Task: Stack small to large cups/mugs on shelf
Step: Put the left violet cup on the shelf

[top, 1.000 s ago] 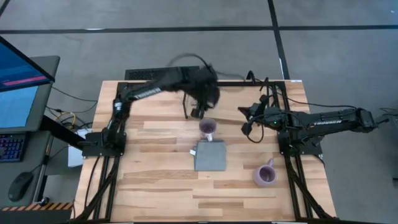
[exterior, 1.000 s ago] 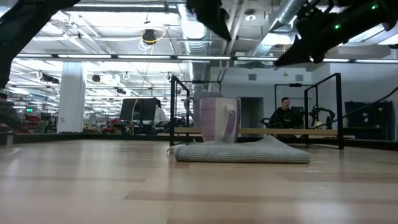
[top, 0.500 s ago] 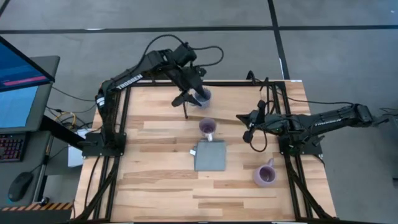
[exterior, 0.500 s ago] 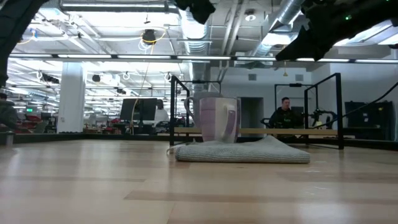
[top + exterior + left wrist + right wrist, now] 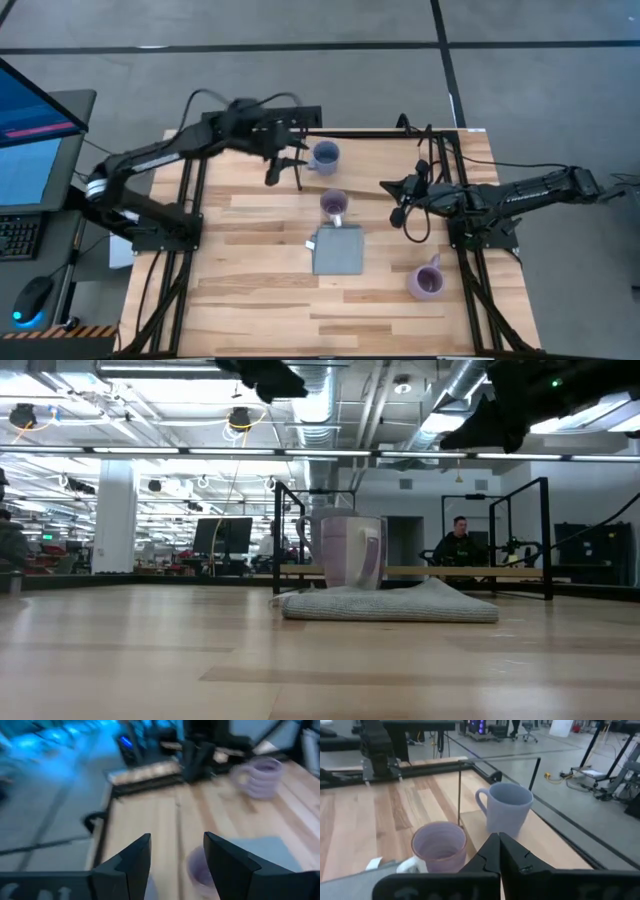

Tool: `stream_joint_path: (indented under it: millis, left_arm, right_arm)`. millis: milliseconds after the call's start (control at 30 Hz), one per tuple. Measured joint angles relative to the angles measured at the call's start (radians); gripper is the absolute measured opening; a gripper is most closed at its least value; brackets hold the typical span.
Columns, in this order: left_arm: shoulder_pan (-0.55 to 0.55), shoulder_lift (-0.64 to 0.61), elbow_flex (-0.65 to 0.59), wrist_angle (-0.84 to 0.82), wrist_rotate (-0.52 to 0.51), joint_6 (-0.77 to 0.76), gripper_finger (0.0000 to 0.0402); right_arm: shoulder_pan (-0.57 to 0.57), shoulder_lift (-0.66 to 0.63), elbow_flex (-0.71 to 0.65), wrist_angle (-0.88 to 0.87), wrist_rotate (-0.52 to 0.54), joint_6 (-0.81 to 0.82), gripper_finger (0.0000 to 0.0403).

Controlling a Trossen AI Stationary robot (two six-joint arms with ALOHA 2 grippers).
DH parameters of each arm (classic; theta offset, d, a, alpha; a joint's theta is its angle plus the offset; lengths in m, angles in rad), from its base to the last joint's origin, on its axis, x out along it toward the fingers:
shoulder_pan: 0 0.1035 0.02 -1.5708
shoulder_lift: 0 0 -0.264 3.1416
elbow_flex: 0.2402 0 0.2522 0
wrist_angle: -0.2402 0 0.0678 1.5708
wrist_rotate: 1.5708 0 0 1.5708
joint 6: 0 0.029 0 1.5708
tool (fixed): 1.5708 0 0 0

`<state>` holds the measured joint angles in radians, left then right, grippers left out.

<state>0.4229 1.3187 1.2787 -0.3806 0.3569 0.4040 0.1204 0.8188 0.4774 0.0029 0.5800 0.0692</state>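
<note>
Blue mug apparently on shelf, left claw open.

Legible text: one marking only. The right arm carries white lettering along its forearm link in the high view; it appears to read "TROSSEN", though the characters are small and only partly resolvable. The left arm shows a similar pale marking on its link, not legible. The monitor beside the desk displays coloured bands with no readable characters. No other labels, numbers or signs can be read.
</note>
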Motion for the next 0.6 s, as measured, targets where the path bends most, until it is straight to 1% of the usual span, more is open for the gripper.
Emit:
stream_joint_path:
  millis: [133,200,333,500,600]
  left_arm:
    - [-0.011,-0.134,-0.219,0.217,-0.109,-0.066,0.0174]
    - [-0.012,-0.184,-0.318,0.292,-0.151,-0.098,0.0174]
    - [-0.011,-0.251,-0.495,0.464,-0.193,-0.132,0.0174]
    - [-0.011,-0.323,-0.707,0.681,-0.241,-0.154,0.0174]
    - [-0.005,-0.373,-0.810,0.782,-0.303,-0.164,0.0174]
  right_arm:
    - [0.000,0.000,0.000,0.043,-0.005,-0.031,0.0022]
    - [0.000,0.000,0.000,0.056,-0.024,-0.033,0.0024]
    - [0.006,0.000,0.000,0.064,-0.056,-0.035,0.0023]
    - [0.024,0.000,0.000,0.065,-0.056,-0.042,0.0023]
    - [0.035,0.000,0.000,0.066,-0.056,-0.037,0.0024]
